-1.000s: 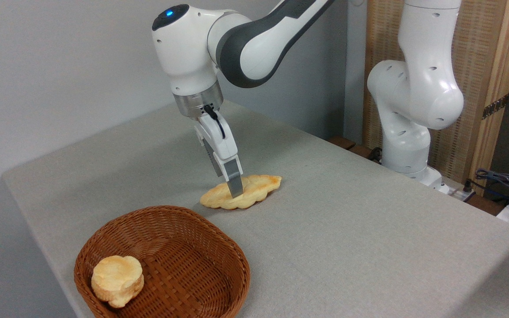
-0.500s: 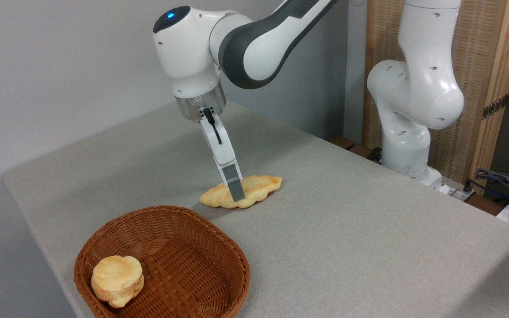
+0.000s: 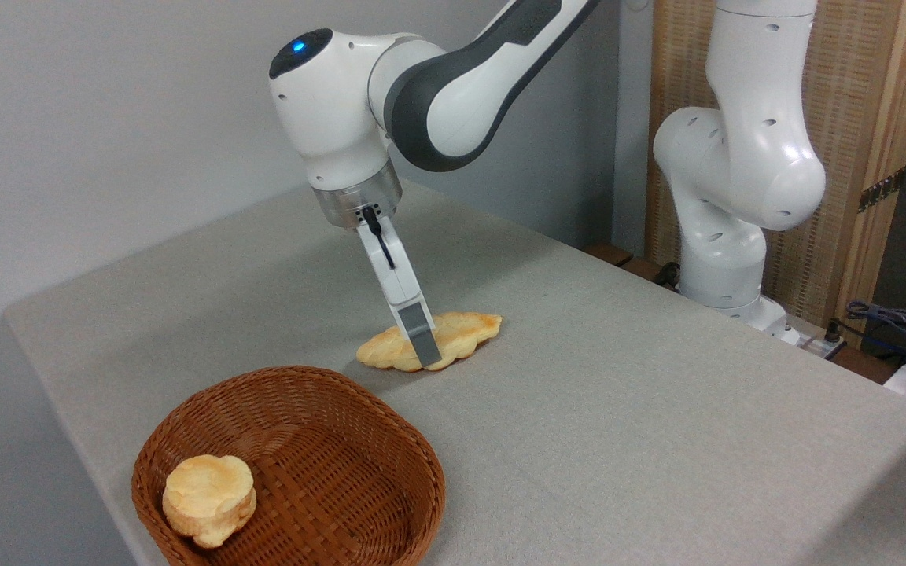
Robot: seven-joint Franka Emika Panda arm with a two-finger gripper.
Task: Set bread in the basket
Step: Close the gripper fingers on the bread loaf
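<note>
The bread (image 3: 465, 330), a long flat golden loaf with a browned right tip, lies on the grey table just beyond the basket (image 3: 410, 440). My gripper (image 3: 425, 352) comes down on the loaf's middle, tilted and seen edge-on. Its near finger (image 3: 420, 339) stands against the loaf's near side with the tip almost on the table, and it hides the far finger. The jaws appear to straddle the loaf, open. The bread rests flat, not lifted. The brown wicker basket sits at the front left of the table.
A small round thick bun (image 3: 209, 487) lies in the basket's left corner. The arm's white base (image 3: 724, 259) stands off the table's right back edge, with cables (image 3: 893, 322) beside it. The table edge (image 3: 68, 409) runs close to the basket's left.
The gripper has turned about its axis to an edge-on view and come down a little, so its near finger now reaches the loaf's near edge. The bread has not moved.
</note>
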